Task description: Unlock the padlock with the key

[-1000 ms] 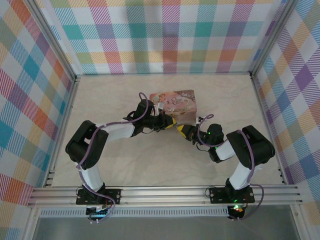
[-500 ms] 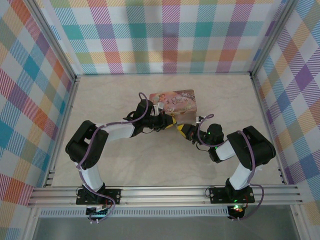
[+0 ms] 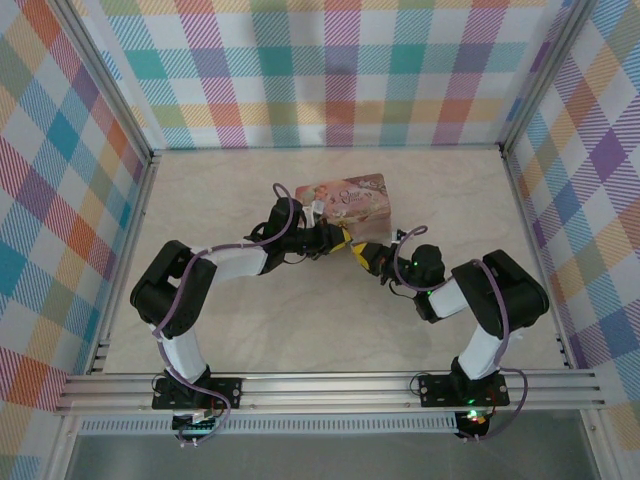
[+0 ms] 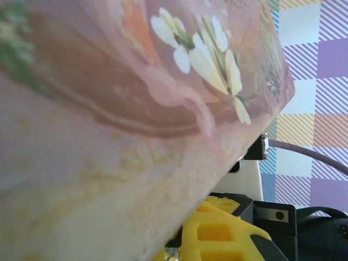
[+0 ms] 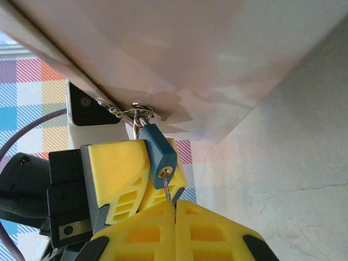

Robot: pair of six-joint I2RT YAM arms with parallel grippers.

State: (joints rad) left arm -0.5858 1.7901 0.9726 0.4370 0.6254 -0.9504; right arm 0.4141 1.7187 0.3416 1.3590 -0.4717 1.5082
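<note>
Two pinches: left gripper (image 3: 338, 240) on tiny blue-teal padlock (image 5: 159, 154), right gripper (image 5: 175, 209) on thin silvery key (image 5: 168, 190), seated in keyhole. Next, likely twist.

The left arm (image 3: 235, 262) and right arm (image 3: 470, 290) reached in with bent elbows, tools tip to tip at the near edge of the tin (image 3: 355, 195). The left tool (image 3: 338, 240) pinched the padlock (image 5: 158, 155). The right tool (image 3: 362, 257) was clamped on the key (image 5: 167, 187).

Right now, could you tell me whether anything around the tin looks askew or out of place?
The tin sits skewed to the table edges. The padlock hangs slanted from its clasp, pinched by the left fingers, with the key in its keyhole, held by the right fingers. Nothing looks damaged.
</note>
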